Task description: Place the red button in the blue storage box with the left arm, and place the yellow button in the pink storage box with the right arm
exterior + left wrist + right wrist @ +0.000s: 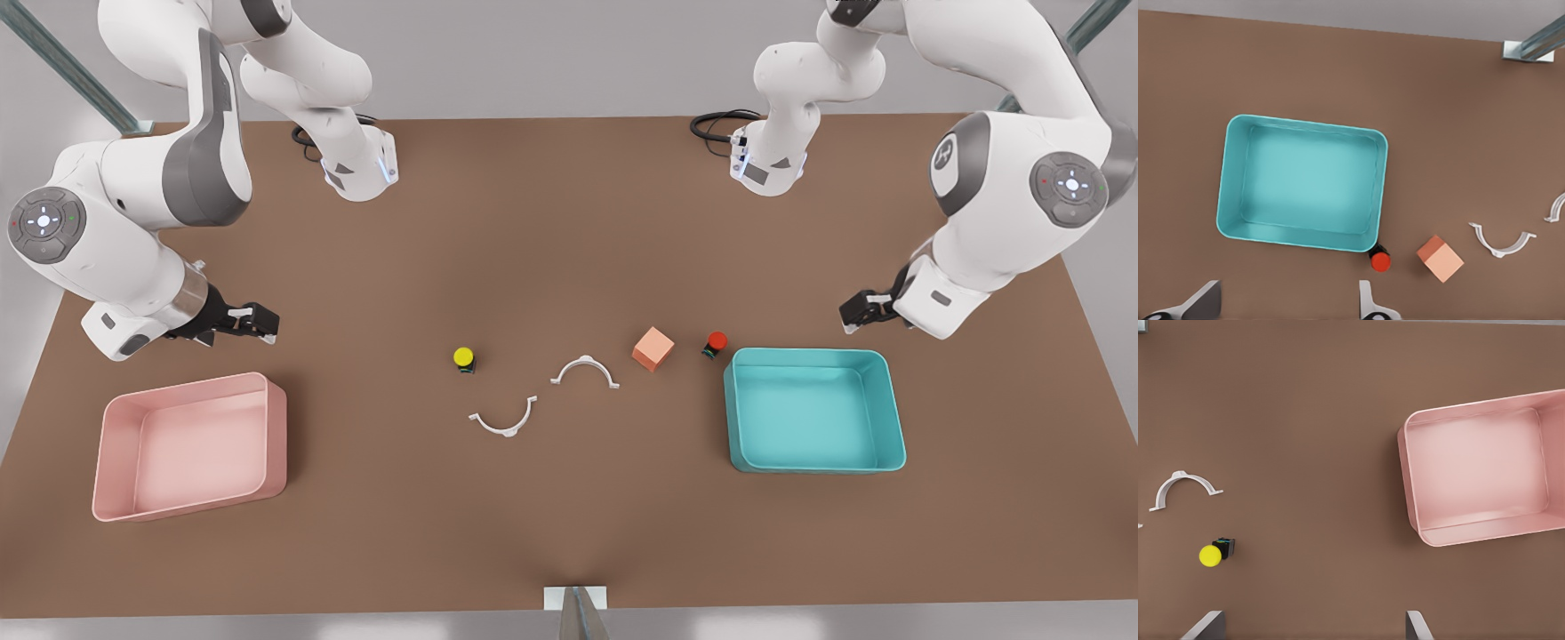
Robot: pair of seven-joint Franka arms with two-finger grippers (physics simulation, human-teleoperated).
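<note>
- Grippers hang above the brown table (569,222), each near its own tray: the left gripper (852,313) sits at the front view's right, just off the blue storage box (813,462) toward one o'clock, and its fingers (1368,300) stand wide apart with nothing between them.
- Right gripper (264,322) hovers at one o'clock of the pink storage box (191,502); its fingertips (1415,625) look spread and empty, though little of them is in view.
- Red button (716,343) stands on the table at the blue box's eleven o'clock corner, very close to the rim; contact is hard to judge.
- Orange cube (653,348) lies just at nine o'clock of the red button.
- Yellow button (464,359) stands mid-table, well apart from the pink box, toward its two o'clock.
- Two white curved clips (504,421) (584,370) lie between the buttons.
</note>
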